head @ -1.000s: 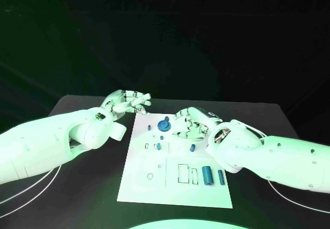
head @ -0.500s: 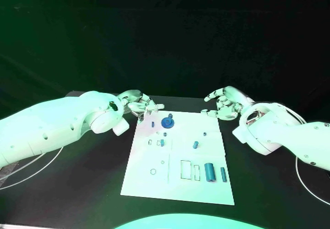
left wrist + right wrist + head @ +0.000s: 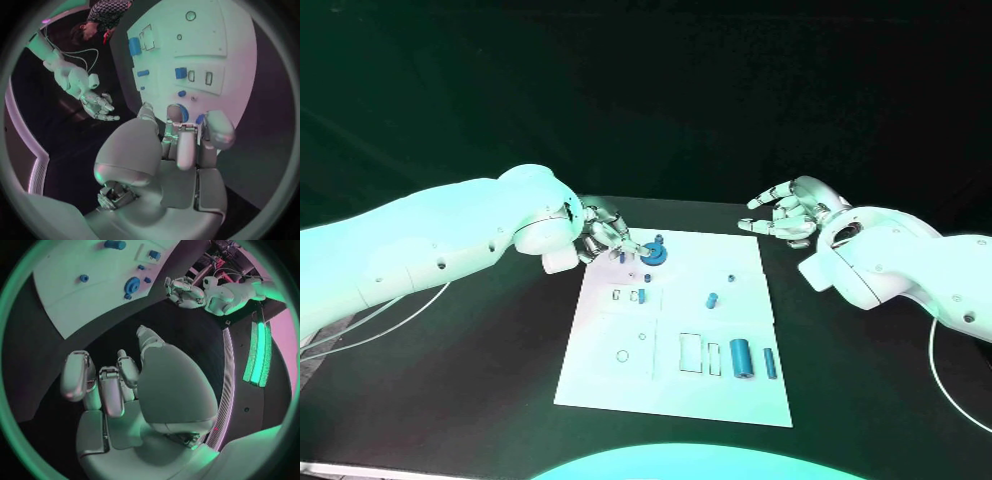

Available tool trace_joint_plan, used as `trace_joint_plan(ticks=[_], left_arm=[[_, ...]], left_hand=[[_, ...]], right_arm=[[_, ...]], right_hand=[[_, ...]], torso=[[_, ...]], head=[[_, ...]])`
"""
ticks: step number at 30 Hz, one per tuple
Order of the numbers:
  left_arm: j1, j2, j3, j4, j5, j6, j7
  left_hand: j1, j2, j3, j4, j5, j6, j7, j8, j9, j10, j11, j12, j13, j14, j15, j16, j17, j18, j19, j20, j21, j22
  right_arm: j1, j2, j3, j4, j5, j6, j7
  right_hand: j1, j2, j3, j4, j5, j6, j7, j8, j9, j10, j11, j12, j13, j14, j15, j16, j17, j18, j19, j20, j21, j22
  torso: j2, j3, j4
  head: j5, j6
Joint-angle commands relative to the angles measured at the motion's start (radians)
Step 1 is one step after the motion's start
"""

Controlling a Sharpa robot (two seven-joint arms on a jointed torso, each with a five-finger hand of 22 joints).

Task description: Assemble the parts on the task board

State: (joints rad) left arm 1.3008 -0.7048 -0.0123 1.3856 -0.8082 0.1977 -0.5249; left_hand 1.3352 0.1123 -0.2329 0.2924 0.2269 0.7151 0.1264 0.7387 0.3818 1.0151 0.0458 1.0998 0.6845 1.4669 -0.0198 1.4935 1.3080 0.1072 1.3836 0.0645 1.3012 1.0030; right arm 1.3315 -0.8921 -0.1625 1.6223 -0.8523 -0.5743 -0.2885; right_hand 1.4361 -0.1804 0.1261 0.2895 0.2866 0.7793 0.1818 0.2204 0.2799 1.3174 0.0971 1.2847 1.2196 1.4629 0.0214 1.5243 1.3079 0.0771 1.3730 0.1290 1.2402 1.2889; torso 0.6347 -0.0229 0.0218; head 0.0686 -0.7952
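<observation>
The task board (image 3: 678,330) lies flat mid-counter (image 3: 473,380), w/ a round blue gear-like part (image 3: 651,257) standing near its far-left corner, small blue parts (image 3: 713,299) mid-board, and two blue cylinders (image 3: 740,359) lying side by side near the near-right corner. Left hand (image 3: 606,240) is at the board's far-left edge, fingers curled in just beside the gear part; can't tell if it touches or holds anything. Right hand (image 3: 788,213) hangs over bare counter off the far-right corner, fingers apart, holding nothing.
</observation>
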Motion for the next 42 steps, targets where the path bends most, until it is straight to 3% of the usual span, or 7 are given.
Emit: trace_joint_plan(ticks=[1,5,16,23,42], left_arm=[[0.008,0.022,-0.003,-0.018,-0.035,0.126,-0.109],[0.012,0.045,-0.007,-0.038,-0.029,0.147,-0.127],[0.015,0.087,-0.019,-0.069,0.001,0.202,-0.151],[0.014,0.115,-0.03,-0.096,0.005,0.215,-0.154],[0.007,0.158,-0.05,-0.146,0.006,0.219,-0.147]], left_hand=[[0.01,0.015,-0.005,0.0,0.0,-0.001,-0.002,-0.012,-0.007,0.008,-0.001,0.0,-0.001,0.06,-0.007,0.007,0.121,-0.012,0.015,0.0,0.014,0.025],[0.022,0.032,-0.005,0.001,-0.001,-0.02,0.008,-0.053,-0.027,0.019,0.007,0.0,0.006,0.065,-0.002,0.014,0.137,-0.016,0.027,0.002,0.028,0.048],[-0.018,0.037,-0.053,0.002,-0.012,-0.005,0.018,-0.115,-0.054,0.067,0.017,0.038,0.07,0.077,0.008,0.033,0.174,-0.027,0.049,0.013,0.067,0.118],[-0.036,0.04,-0.074,0.002,-0.019,0.005,0.018,-0.123,-0.055,0.073,0.017,0.045,0.08,0.078,0.009,0.035,0.179,-0.03,0.052,0.014,0.075,0.133],[-0.044,0.052,-0.097,0.0,-0.022,0.038,0.01,-0.116,-0.049,0.076,0.011,0.048,0.085,0.08,0.005,0.038,0.184,-0.033,0.056,0.012,0.088,0.154]], right_arm=[[0.001,0.002,0.0,-0.005,0.042,0.015,-0.002],[0.002,0.005,0.0,-0.01,0.044,0.016,-0.006],[0.004,0.013,0.0,-0.022,0.044,0.019,-0.014],[0.005,0.018,0.0,-0.025,0.044,0.023,-0.016],[0.005,0.023,0.0,-0.019,0.044,0.031,-0.016]], right_hand=[[0.003,0.006,0.003,-0.002,0.002,0.006,0.001,0.005,0.002,0.001,-0.003,0.005,-0.001,0.075,-0.002,-0.004,0.122,0.009,-0.004,-0.005,-0.003,-0.001],[0.005,0.006,0.005,-0.002,0.001,0.006,0.0,0.006,0.002,0.0,-0.003,0.004,-0.003,0.074,-0.003,-0.005,0.12,0.01,-0.005,-0.005,-0.005,-0.003],[0.011,0.007,0.01,-0.004,0.001,0.006,-0.001,0.008,0.002,-0.001,-0.004,0.003,-0.004,0.074,-0.004,-0.006,0.119,0.01,-0.007,-0.006,-0.008,-0.005],[0.012,0.007,0.011,-0.004,0.001,0.006,-0.001,0.008,0.001,-0.004,-0.004,0.001,-0.006,0.074,-0.004,-0.006,0.117,0.011,-0.008,-0.006,-0.01,-0.006],[0.014,0.007,0.013,-0.004,0.001,0.005,-0.001,0.009,0.001,-0.004,-0.004,0.002,-0.006,0.073,-0.004,-0.007,0.117,0.011,-0.009,-0.007,-0.012,-0.007]], torso=[[-0.001,0.0006,0.0012],[-0.001,0.0004,0.0012],[-0.001,0.0,0.0013],[0.0,-0.0016,0.0001],[0.001,0.0007,0.0]], head=[[-0.001,-0.003],[-0.001,-0.006],[-0.003,-0.013],[-0.003,-0.015],[0.0,-0.021]])
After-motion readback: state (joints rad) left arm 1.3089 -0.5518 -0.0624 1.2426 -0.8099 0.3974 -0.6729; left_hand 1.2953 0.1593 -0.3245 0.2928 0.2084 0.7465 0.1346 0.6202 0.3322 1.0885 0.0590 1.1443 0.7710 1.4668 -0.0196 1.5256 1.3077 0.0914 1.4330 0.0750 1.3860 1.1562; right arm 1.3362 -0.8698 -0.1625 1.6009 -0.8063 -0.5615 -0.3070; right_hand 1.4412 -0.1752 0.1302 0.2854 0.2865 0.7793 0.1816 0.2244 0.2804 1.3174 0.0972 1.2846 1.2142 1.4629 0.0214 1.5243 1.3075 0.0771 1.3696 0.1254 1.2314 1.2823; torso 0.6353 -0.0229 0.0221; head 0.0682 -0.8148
